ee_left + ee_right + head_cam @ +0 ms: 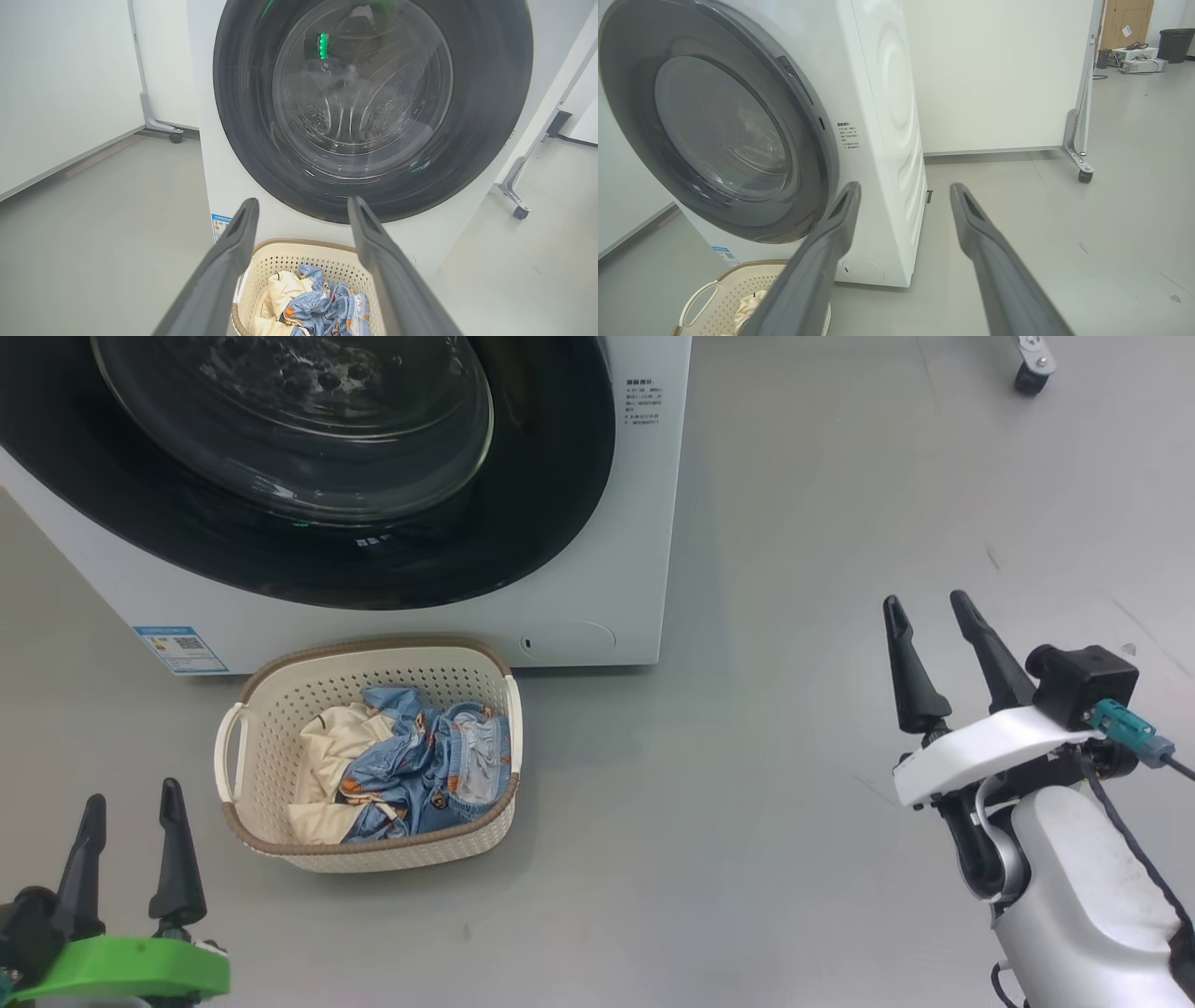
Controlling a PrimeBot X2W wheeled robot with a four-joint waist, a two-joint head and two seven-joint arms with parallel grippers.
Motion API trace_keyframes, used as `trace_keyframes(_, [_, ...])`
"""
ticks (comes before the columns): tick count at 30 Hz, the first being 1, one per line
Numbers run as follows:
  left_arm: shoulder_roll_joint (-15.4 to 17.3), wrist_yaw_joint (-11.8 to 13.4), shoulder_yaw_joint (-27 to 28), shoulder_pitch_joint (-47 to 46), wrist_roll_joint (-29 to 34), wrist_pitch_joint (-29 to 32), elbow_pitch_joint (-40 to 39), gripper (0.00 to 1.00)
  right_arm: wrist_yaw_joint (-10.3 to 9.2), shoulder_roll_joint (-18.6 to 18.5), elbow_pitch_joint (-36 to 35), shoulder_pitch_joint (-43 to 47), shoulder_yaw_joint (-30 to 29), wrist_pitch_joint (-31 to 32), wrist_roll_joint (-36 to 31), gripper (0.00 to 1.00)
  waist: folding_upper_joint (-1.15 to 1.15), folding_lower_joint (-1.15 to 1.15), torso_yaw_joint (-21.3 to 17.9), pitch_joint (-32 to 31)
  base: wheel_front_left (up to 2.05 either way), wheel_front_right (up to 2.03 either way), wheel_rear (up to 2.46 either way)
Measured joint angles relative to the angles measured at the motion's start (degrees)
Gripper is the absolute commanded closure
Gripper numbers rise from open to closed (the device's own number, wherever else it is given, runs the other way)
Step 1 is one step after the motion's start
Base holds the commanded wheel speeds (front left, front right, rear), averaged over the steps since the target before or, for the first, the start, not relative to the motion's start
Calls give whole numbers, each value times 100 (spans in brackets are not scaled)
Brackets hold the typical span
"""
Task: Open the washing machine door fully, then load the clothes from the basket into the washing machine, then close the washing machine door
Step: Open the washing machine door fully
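The washing machine door (308,476), a large round panel with a wide glossy black rim and a bulging clear glass bowl at its centre, sits shut and flush in the front of the big white front-loading washing machine (597,607). It should handle as a stiff, fairly heavy hinged piece. The polished rim looks slippery and the glass wants no knocks, so a pull at its edge is safer than a squeeze on its face. In the right wrist view a dark slot shows along the rim's right side. This may be the handle recess, though it is too small to tell for sure. The small rectangular cream plastic basket (280,691) with perforated sides and a brown woven-look rim stands on the floor just beside the machine's foot, directly below the door. It holds the clothes (420,765), a soft, light bundle of blue printed fabric and a cream piece that should bunch easily under a pinch from above. The left gripper (133,798) hangs near the basket's near left corner, fingers spread and empty, with the door straight ahead beyond the basket. The right gripper (926,602), likewise spread wide and holding nothing, hangs well apart from the door, off its right edge.
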Motion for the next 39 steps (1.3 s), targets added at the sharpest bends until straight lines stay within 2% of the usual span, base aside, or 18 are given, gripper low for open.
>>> trace_keyframes(6, [-4,-5,14,-157,-83,-1,-99,0,0,-32,-98,-346,-165,-12,19,0,0,0,41,252,0,0,0])
trace_keyframes(7, [-8,-5,16,-191,-108,0,-105,0,0,-42,-101,-412,-196,-12,25,14,0,0,51,295,0,0,0])
trace_keyframes(8, [-13,-5,16,-227,-124,-1,-116,0,0,-54,-107,-471,-231,-12,41,36,0,0,63,338,0,0,0])
trace_keyframes(9, [-15,-5,18,-255,-144,-1,-129,0,0,-64,-110,-533,-257,-12,66,50,0,0,76,382,0,0,0])
trace_keyframes(12, [-22,-7,26,-329,-178,-1,-159,0,0,-71,-151,-784,-305,-12,203,60,0,0,136,554,0,0,0])
trace_keyframes(14, [-23,-7,29,-362,-202,-1,-185,0,0,-71,-156,-929,-314,-12,300,100,0,0,167,641,0,0,0])
trace_keyframes(27, [-120,-30,-18,-559,-202,-1,-232,0,0,-78,-190,-1874,-344,123,1485,100,0,0,410,1206,0,0,0])
trace_keyframes(34, [-174,-36,-93,-769,-201,-1,-266,0,-1,-111,-129,-2420,-257,628,2197,100,0,1,568,1530,0,0,0])
trace_keyframes(39, [-235,-54,-166,-887,-201,-24,-279,0,-1,-41,-94,-2843,-263,1110,3043,100,0,1,697,1728,0,0,0])
